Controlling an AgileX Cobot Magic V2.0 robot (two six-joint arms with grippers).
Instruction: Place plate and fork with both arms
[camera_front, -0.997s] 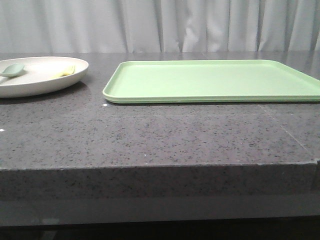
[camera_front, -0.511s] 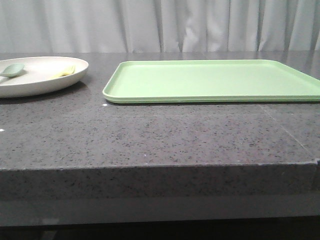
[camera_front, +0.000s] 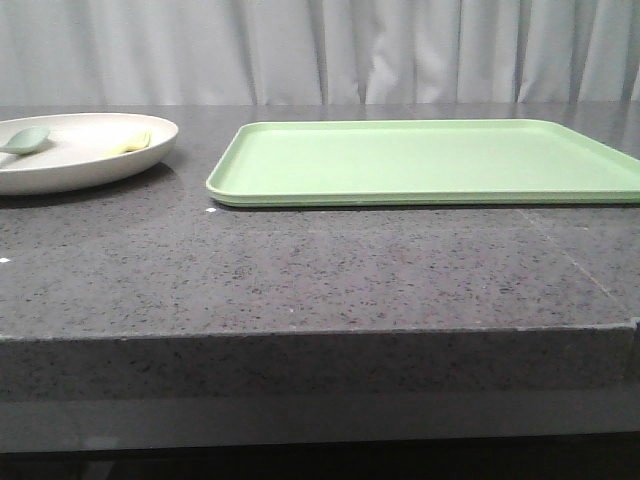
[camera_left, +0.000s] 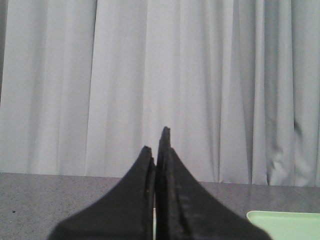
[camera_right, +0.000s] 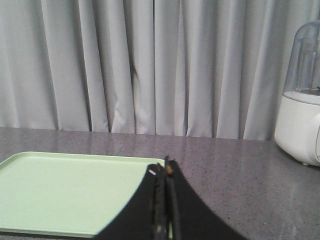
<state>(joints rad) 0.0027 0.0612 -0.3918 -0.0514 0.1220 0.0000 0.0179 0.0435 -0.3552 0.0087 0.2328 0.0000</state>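
Plate (camera_front: 70, 160) and fork (camera_front: 128, 142) sit together at the far left of the front view, the cream-white dish resting on the dark speckled grey surface (camera_front: 320, 270) with its left part cut off by the frame edge. The yellow fork lies inside the dish near its right rim, and a pale grey-green spoon (camera_front: 24, 139) lies in the same dish further left, apart from the fork. To the right of the plate, with a strip of bare surface between them, a flat light-green tray (camera_front: 430, 160) spreads across the centre and right of the frame, running off the right edge. Pale pleated curtains (camera_front: 320, 50) fill the background. Neither arm appears in the front view. In the left wrist view, the left gripper (camera_left: 159, 155) shows its black fingers pressed together with nothing between them, pointing toward the curtains, a corner of the tray at the lower right. In the right wrist view, the right gripper (camera_right: 164, 172) likewise has its fingers closed and empty, above the near edge of the tray, with a white appliance with a clear dome (camera_right: 302, 105) standing at the right edge.
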